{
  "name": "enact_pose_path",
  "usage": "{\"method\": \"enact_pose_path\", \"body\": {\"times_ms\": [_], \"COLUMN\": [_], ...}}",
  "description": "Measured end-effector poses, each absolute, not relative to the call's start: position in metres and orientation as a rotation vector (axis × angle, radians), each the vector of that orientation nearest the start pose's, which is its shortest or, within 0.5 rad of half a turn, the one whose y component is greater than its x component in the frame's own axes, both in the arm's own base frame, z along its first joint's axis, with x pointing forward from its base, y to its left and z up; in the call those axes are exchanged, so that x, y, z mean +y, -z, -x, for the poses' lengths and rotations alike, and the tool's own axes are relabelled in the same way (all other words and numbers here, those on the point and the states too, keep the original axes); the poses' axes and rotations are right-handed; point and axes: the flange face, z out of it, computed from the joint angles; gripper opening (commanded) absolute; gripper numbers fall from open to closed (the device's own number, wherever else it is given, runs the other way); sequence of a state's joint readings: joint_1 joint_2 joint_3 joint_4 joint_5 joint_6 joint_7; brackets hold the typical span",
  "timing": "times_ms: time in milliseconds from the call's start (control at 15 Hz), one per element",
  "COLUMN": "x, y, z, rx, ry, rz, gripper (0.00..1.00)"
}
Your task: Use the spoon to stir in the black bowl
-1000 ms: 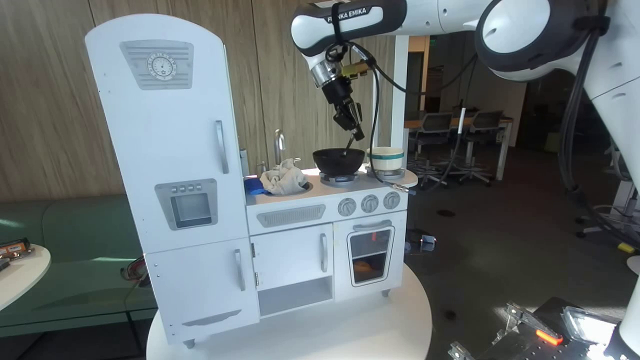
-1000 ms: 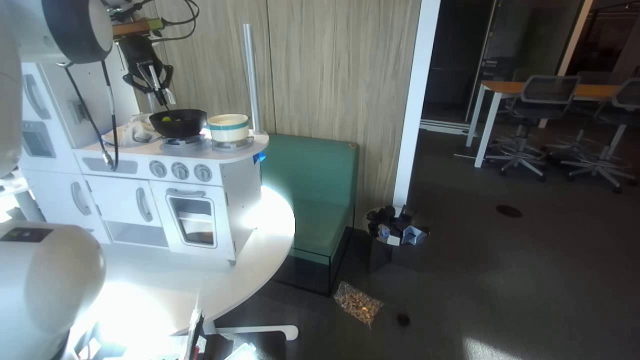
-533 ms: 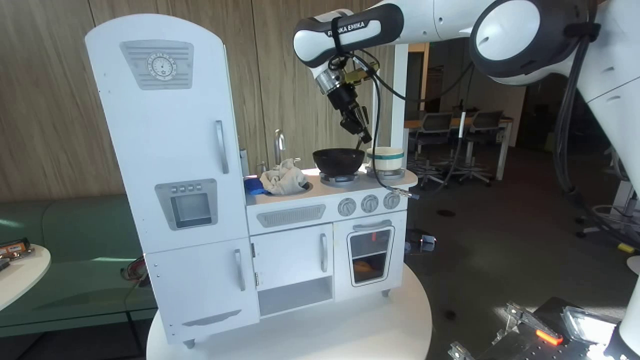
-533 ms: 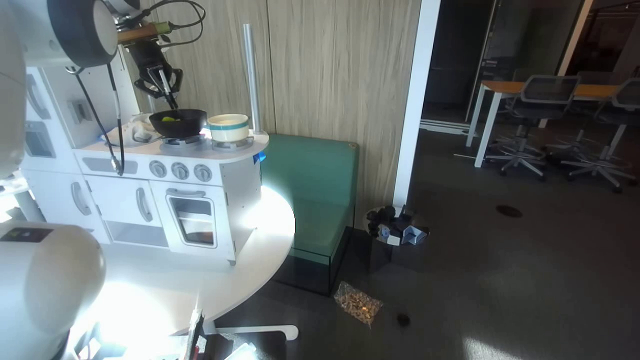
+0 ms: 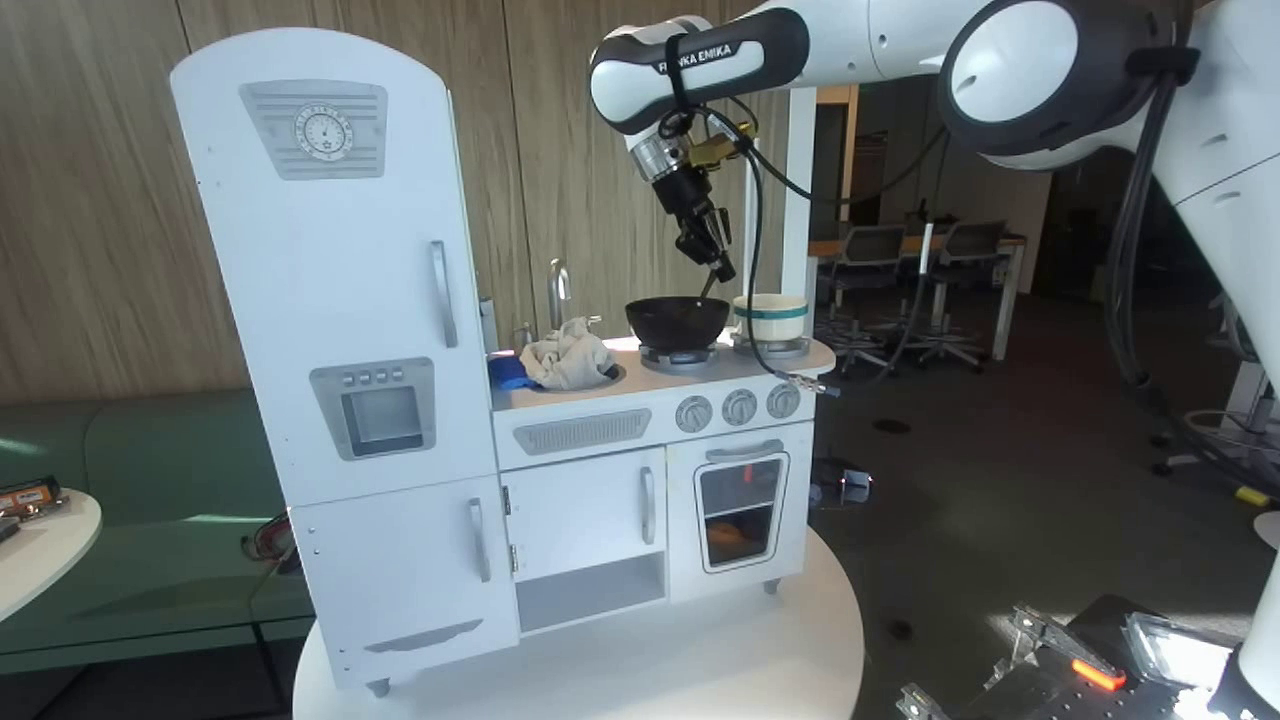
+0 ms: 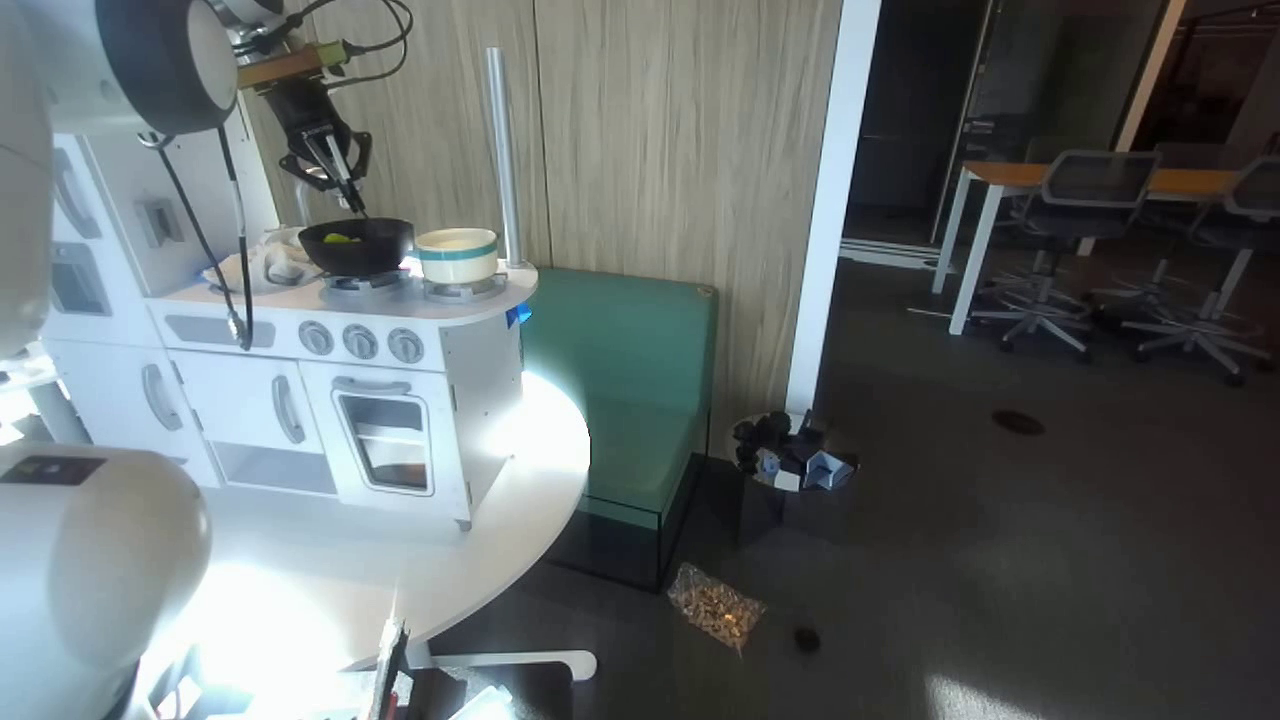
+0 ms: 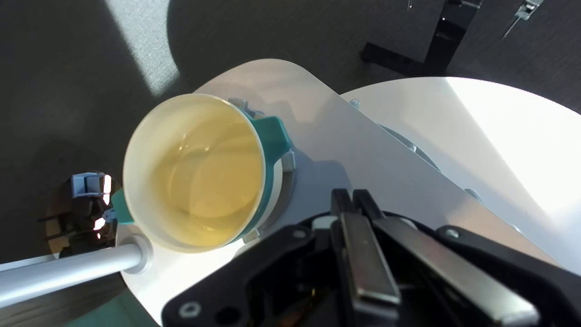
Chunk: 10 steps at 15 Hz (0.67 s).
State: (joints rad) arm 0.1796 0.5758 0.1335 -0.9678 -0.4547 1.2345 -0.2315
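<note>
The black bowl (image 5: pixel 678 328) sits on a burner of the toy stove in both exterior views (image 6: pixel 350 258). Small green items (image 6: pixel 340 238) show inside it. My gripper (image 5: pixel 722 270) is above the bowl's side nearest the pot, pointing down at a tilt. It is shut on the spoon (image 5: pixel 709 284), whose dark shaft slants down into the bowl; its lower end is hidden by the bowl wall. In the wrist view the gripper (image 7: pixel 347 196) has its fingertips nearly together, and part of the bowl's dark rim (image 7: pixel 415 224) shows behind it.
A cream pot (image 5: pixel 770 318) with a teal band stands on the burner beside the bowl. A crumpled cloth (image 5: pixel 568 355) and a tap (image 5: pixel 558 285) are on the other side. A metal pole (image 6: pixel 503 150) rises behind the pot. The arm's cable (image 5: pixel 755 260) hangs near the pot.
My gripper and the spoon moved towards the pot side of the bowl and dipped, then rose slightly and tilted. The bowl and pot have stayed in place.
</note>
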Motion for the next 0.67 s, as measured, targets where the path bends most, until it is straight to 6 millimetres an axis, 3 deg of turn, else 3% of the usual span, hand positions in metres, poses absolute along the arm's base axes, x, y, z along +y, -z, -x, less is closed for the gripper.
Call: {"method": "enact_pose_path", "body": {"times_ms": [267, 667], "x": [0.136, 0.183], "y": [-0.538, -0.572], "z": [-0.660, -0.639], "rx": [-0.791, -0.955], "ry": [-0.503, -0.373], "rz": [3.403, 3.360], "gripper": [0.02, 0.02]}}
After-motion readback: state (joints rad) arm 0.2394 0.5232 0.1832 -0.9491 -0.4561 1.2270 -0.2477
